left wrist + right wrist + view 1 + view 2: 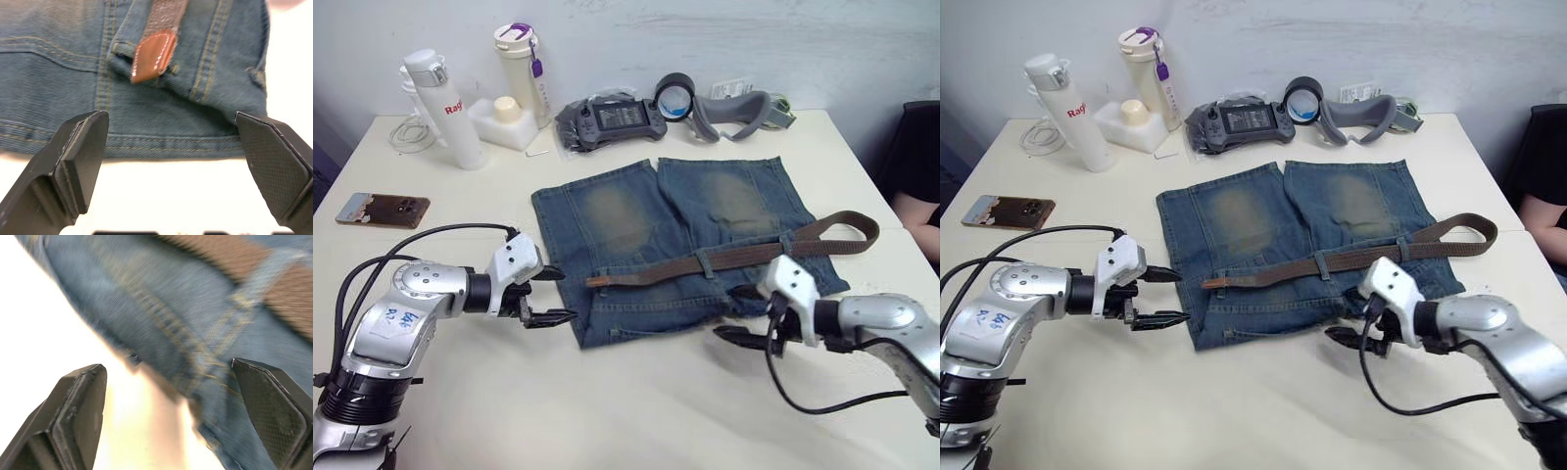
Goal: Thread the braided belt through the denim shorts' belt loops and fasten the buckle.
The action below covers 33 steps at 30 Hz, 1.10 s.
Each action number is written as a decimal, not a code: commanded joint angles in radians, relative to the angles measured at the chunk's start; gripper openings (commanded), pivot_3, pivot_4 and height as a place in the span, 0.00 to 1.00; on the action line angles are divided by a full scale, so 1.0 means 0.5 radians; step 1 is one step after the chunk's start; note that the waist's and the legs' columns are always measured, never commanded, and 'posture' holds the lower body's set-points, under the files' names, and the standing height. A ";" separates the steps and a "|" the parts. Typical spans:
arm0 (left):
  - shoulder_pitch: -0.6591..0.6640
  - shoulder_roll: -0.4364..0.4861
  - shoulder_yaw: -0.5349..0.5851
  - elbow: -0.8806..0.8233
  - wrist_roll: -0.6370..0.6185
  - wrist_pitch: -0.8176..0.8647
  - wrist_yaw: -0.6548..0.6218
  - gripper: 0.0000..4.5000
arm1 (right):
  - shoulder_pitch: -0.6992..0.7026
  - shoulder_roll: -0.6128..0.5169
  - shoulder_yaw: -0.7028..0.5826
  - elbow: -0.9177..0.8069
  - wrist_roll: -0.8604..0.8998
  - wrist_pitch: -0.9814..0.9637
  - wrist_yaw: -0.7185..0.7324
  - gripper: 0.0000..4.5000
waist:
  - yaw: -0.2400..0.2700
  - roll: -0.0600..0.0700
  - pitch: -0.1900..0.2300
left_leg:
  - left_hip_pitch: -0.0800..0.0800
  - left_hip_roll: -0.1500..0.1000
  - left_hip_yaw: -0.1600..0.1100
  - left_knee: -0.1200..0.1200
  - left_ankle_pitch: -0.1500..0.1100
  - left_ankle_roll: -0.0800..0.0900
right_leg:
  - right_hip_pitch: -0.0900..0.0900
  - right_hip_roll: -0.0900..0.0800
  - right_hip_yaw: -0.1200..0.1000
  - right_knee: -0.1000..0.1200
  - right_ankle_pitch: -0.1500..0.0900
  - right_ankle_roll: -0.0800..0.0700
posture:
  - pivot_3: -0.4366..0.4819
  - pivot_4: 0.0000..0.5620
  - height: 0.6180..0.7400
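both jaws spread, flanking denim shorts (675,245) waistband edge

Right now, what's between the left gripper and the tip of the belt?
Only denim: the left gripper hangs open at the edge of the shorts, with bare waistband up to the belt tip, as the left wrist view shows.

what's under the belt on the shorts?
Braided belt lies across the denim shorts waistband, passing under belt loops. Fabric beneath the strap is covered; the buckle can't be made out.
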 commanded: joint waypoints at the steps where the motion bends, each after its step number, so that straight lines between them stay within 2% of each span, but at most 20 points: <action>1: 0.028 0.030 0.050 -0.089 -0.055 0.002 0.032 1.00 | -0.049 0.043 0.152 0.039 -0.314 -0.107 -0.144 0.99 | -0.001 0.000 0.000 | 0.000 0.000 0.000 0.000 0.000 0.000 | 0.000 0.000 0.000 0.000 0.000 0.000 | 0.48 0.27 1.00; 2: 0.035 0.031 0.045 -0.092 -0.057 0.000 0.044 1.00 | -0.061 0.045 0.169 0.072 -0.367 -0.127 -0.158 0.99 | -0.001 0.000 0.000 | 0.000 0.000 0.000 0.001 0.000 -0.001 | 0.000 0.000 0.000 0.000 0.000 0.000 | 0.48 0.27 1.00; 5: 0.050 0.025 0.033 -0.103 -0.059 -0.005 0.072 1.00 | -0.061 -0.028 0.177 0.228 -0.560 -0.316 -0.155 0.79 | -0.002 0.000 0.000 | 0.001 0.000 0.001 0.002 0.001 -0.001 | 0.001 0.000 0.000 0.001 0.000 0.000 | 0.48 0.27 1.00; 10: 0.048 -0.011 0.002 -0.116 -0.064 -0.003 0.129 1.00 | -0.109 -0.136 0.123 0.624 -0.784 -0.736 -0.148 0.27 | 0.009 -0.002 -0.001 | 0.004 -0.001 0.001 0.003 0.001 -0.001 | 0.004 0.000 0.000 0.001 0.000 0.000 | 0.48 0.27 1.00; 13: 0.057 -0.014 -0.073 -0.134 -0.032 -0.018 0.153 1.00 | -0.255 -0.166 0.134 0.981 -0.916 -1.024 -0.160 0.01 | 0.022 -0.002 -0.001 | 0.004 -0.004 0.002 0.006 0.000 0.000 | 0.005 -0.002 0.001 0.001 0.001 0.002 | 0.48 0.27 1.00; 19: 0.015 -0.105 -0.118 -0.181 -0.075 0.022 0.243 1.00 | -0.643 -0.169 0.248 1.702 -1.231 -1.530 -0.191 0.01 | 0.044 -0.002 -0.001 | 0.003 -0.006 0.004 0.006 0.001 0.002 | 0.004 -0.003 0.001 0.002 0.002 0.003 | 0.48 0.27 1.00; 21: 0.009 -0.120 -0.126 -0.186 -0.078 0.029 0.255 1.00 | -0.714 -0.161 0.247 1.811 -1.287 -1.600 -0.237 0.01 | 0.045 -0.002 -0.001 | 0.003 -0.005 0.003 0.006 0.001 0.002 | 0.004 -0.002 0.001 0.002 0.002 0.003 | 0.48 0.27 1.00; 22: 0.005 -0.126 -0.136 -0.187 -0.076 0.029 0.261 1.00 | -0.726 -0.127 0.175 1.791 -1.178 -1.529 -0.197 0.01 | 0.043 -0.002 -0.001 | 0.003 -0.005 0.004 0.006 0.001 0.002 | 0.004 -0.002 0.001 0.002 0.002 0.003 | 0.48 0.27 1.00; 23: 0.000 -0.131 -0.145 -0.186 -0.074 0.028 0.266 1.00 | -0.733 -0.095 0.093 1.763 -1.059 -1.445 -0.153 0.09 | 0.042 -0.002 -0.001 | 0.003 -0.005 0.004 0.006 0.002 0.002 | 0.004 -0.002 0.001 0.002 0.002 0.003 | 0.48 0.27 1.00; 25: -0.023 -0.147 -0.158 -0.178 -0.080 0.032 0.276 1.00 | -0.696 -0.121 -0.045 1.639 -0.856 -1.290 -0.018 0.32 | 0.042 -0.002 -0.001 | 0.003 -0.005 0.005 0.007 0.004 0.002 | 0.004 -0.002 0.001 0.002 0.002 0.003 | 0.48 0.27 1.00; 26: -0.037 -0.160 -0.161 -0.169 -0.085 0.031 0.279 1.00 | -0.673 -0.141 -0.110 1.571 -0.770 -1.194 0.026 0.35 | 0.042 -0.002 -0.001 | 0.003 -0.005 0.005 0.007 0.004 0.002 | 0.004 -0.002 0.001 0.002 0.002 0.003 | 0.48 0.27 1.00; 29: -0.066 -0.190 -0.179 -0.140 -0.083 0.013 0.287 1.00 | -0.629 -0.160 -0.248 1.455 -0.590 -0.914 0.099 0.59 | 0.046 0.000 0.000 | 0.003 -0.005 0.005 0.008 0.005 0.003 | 0.005 -0.002 0.001 0.002 0.002 0.003 | 0.48 0.27 1.00; 31: -0.096 -0.222 -0.197 -0.110 -0.082 -0.008 0.297 1.00 | -0.592 -0.156 -0.403 1.350 -0.409 -0.642 0.129 0.87 | 0.048 0.000 0.000 | 0.001 -0.004 0.004 0.007 0.006 0.004 | 0.005 -0.001 0.000 0.009 0.002 0.004 | 0.48 0.27 1.00; 33: -0.132 -0.270 -0.180 -0.080 -0.110 0.008 0.320 1.00 | -0.567 -0.111 -0.612 1.200 -0.125 -0.274 0.126 0.97 | 0.043 0.000 0.000 | 0.001 -0.003 0.004 0.007 0.006 0.004 | 0.005 0.000 0.000 0.008 0.002 0.004 | 0.48 0.27 1.00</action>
